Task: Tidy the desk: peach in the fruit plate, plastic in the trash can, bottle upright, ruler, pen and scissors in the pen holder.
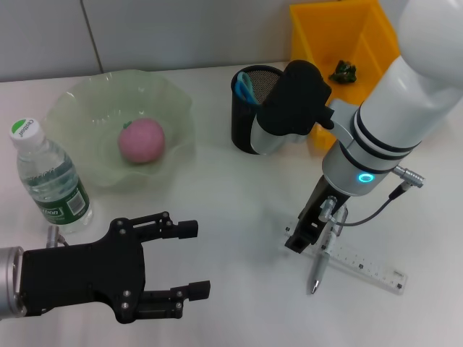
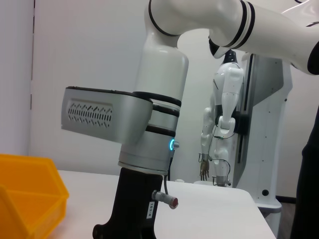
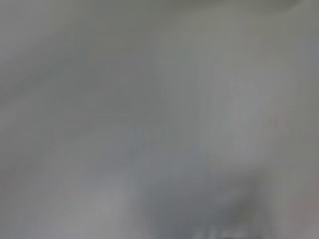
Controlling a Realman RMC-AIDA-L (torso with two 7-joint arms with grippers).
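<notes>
Since it's down low: right gripper (image 1: 307, 242) over silver pen (image 1: 318, 271) and white plastic ruler (image 1: 362, 264), can't tell finger state.
left gripper (image 1: 192, 260): parked, fingers wide.
risk: probably grabs both, pen lies across ruler.

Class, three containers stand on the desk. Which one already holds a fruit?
The pale green fruit plate, holding the pink peach. The black mesh pen holder and yellow trash can hold none.
</notes>
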